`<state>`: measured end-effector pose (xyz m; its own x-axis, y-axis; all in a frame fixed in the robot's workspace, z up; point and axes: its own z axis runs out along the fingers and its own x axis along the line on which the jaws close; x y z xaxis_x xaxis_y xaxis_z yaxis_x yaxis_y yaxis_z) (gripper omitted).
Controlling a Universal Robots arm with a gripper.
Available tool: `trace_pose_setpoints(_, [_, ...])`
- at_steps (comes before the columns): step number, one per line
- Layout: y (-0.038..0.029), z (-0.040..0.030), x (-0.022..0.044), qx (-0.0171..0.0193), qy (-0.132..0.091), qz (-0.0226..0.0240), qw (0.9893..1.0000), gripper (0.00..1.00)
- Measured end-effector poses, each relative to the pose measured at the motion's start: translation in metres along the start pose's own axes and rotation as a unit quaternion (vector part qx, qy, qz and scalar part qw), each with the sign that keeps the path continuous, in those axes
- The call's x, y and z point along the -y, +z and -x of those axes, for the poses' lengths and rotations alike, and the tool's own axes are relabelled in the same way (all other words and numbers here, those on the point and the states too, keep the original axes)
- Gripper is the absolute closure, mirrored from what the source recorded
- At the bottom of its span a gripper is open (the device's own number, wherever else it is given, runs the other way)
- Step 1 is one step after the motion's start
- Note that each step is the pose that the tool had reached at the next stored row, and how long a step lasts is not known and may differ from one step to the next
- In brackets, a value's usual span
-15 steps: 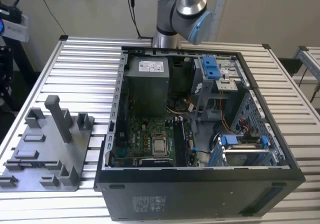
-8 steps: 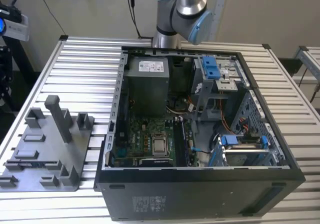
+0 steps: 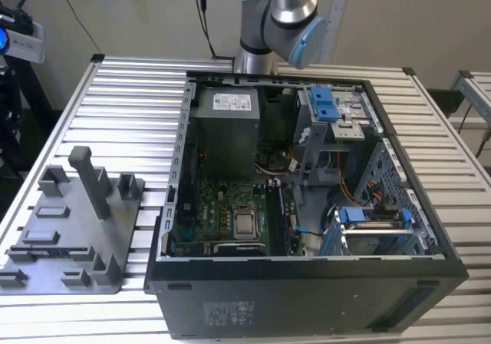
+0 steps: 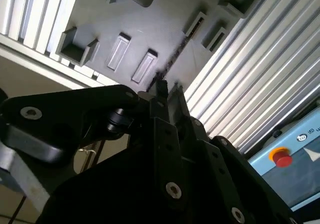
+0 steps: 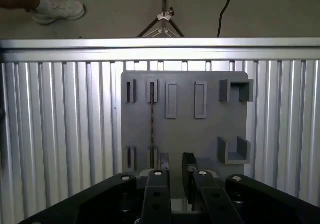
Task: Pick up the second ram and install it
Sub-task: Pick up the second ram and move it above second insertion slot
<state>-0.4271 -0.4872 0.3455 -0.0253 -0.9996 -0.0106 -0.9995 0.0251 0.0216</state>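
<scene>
A robot gripper [image 5: 175, 163] hovers above a grey tray [image 5: 210, 134] on the slatted desk [image 5: 60, 134], its fingers [image 5: 189, 164] apart and empty. The second ram [image 5: 151, 119] stands on edge in the tray's slots, not yet grasped. Both the pickup and the fitting into the open computer case [image 3: 307, 298] are left to do.

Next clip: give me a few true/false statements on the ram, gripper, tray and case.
1. The ram stands on edge in a slot of the tray. True.
2. The gripper holds the ram. False: it is open and empty, above the tray.
3. The case is open. True.
4. The tray lies inside the case. False: it lies on the table beside the case, on the exterior view's left.
</scene>
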Motion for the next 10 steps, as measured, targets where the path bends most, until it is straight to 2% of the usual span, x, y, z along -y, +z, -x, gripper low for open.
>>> trace_pose_setpoints(1, [0.0,0.0,0.0,0.0,0.0,0.0,1.0,0.7])
trace_pose_setpoints(2, [0.0,0.0,0.0,0.0,0.0,0.0,1.0,0.7])
trace_pose_setpoints(3, [0.0,0.0,0.0,0.0,0.0,0.0,1.0,0.64])
trace_pose_setpoints(10, [0.001,-0.0015,0.0,0.0001,0.0,0.0,1.0,0.64])
